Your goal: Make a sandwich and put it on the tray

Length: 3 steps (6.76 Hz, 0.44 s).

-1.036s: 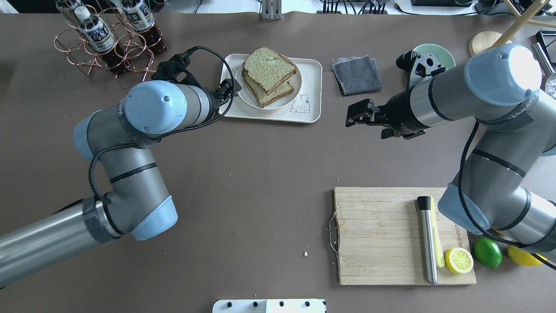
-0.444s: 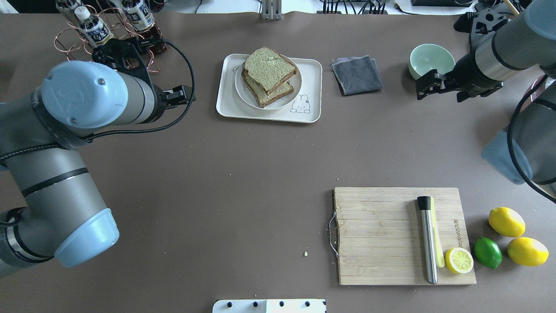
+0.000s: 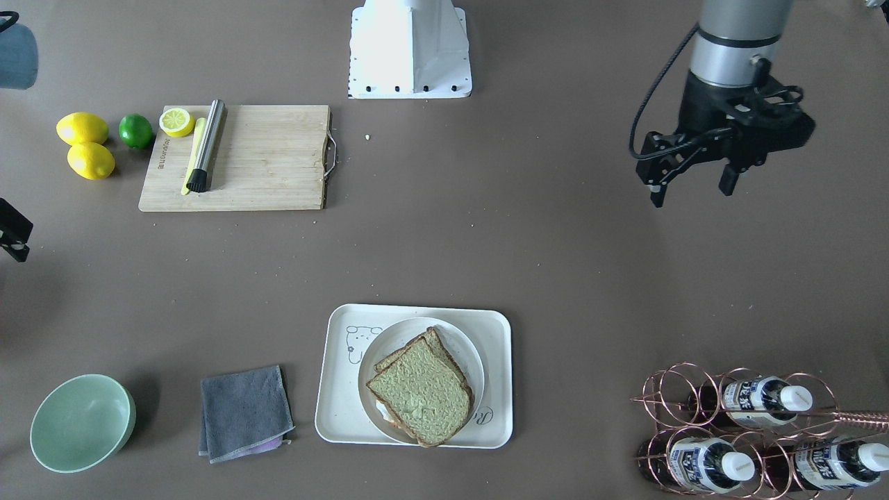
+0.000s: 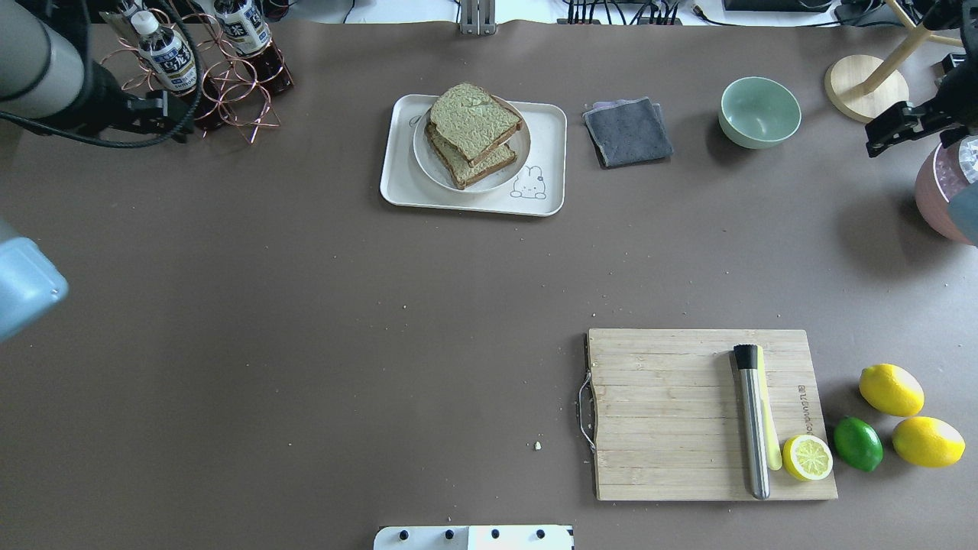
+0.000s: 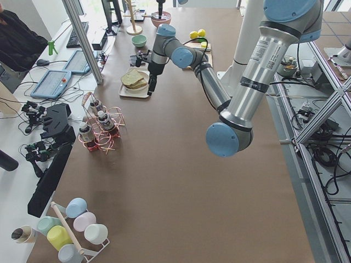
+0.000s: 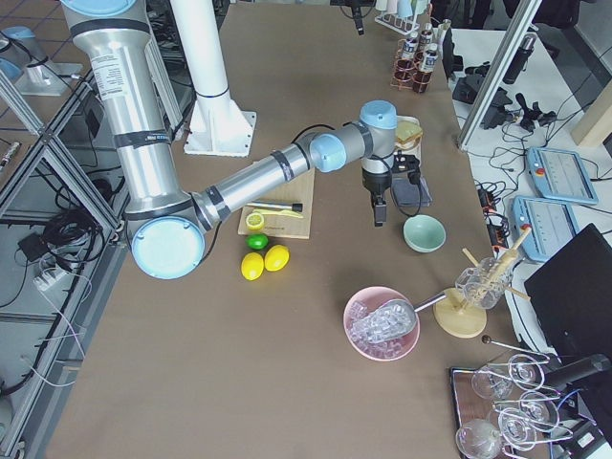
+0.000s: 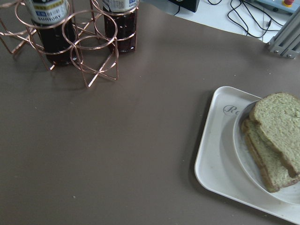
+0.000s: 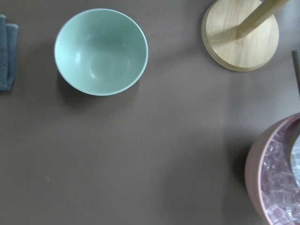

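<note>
The sandwich (image 4: 470,126), two brown-crusted slices with greenish-tan faces, lies stacked on a round white plate (image 4: 513,162) that stands on the cream tray (image 4: 546,126). It also shows in the front view (image 3: 420,389) and the left wrist view (image 7: 274,140). A sliver of white egg (image 3: 380,410) peeks out under the bread. My left gripper (image 3: 689,189) is open and empty, far to the tray's left near the bottle rack (image 4: 199,69). My right gripper (image 4: 890,130) is at the table's right edge, fingers apart and empty.
A grey cloth (image 4: 628,131) and a green bowl (image 4: 759,111) lie right of the tray. A wooden cutting board (image 4: 672,412) holds a steel muddler (image 4: 752,420) and a lemon half (image 4: 807,457). Lemons (image 4: 891,389) and a lime (image 4: 857,443) lie beside it. A pink ice bowl (image 4: 943,195) is at the right edge.
Both arms have pulled back outward from the tray, the left to the far left by the bottle rack, the right to the right edge. The sandwich, plate and tray have not moved.
</note>
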Each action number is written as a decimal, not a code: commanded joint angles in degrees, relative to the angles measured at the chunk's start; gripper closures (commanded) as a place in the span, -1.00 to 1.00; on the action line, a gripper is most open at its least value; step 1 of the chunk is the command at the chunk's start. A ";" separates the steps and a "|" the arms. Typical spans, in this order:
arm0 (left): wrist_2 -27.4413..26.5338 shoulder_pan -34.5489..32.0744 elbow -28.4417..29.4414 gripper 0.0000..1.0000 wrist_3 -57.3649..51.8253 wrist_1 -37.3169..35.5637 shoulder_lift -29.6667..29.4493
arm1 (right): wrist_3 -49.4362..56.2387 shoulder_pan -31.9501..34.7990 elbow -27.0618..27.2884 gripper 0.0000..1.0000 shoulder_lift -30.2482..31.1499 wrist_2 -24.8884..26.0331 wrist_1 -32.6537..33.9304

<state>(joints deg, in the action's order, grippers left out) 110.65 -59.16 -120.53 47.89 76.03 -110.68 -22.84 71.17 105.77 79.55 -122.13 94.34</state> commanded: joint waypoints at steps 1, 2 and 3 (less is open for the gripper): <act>12.89 -14.52 1.34 -0.98 -18.97 0.17 6.86 | 12.59 6.85 -0.47 -1.00 6.38 -6.08 -0.03; 15.80 -18.50 2.83 -0.98 -25.15 0.35 8.89 | 17.43 9.31 -1.52 -1.00 8.76 -8.02 -0.03; 17.92 -21.58 4.07 -0.98 -29.91 0.87 11.78 | 20.70 11.86 -4.58 -1.00 10.09 -12.22 -0.21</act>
<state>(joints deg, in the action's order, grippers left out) 125.62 -76.67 -117.88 24.18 76.46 -101.89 -6.54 80.14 103.67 87.62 -130.45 94.27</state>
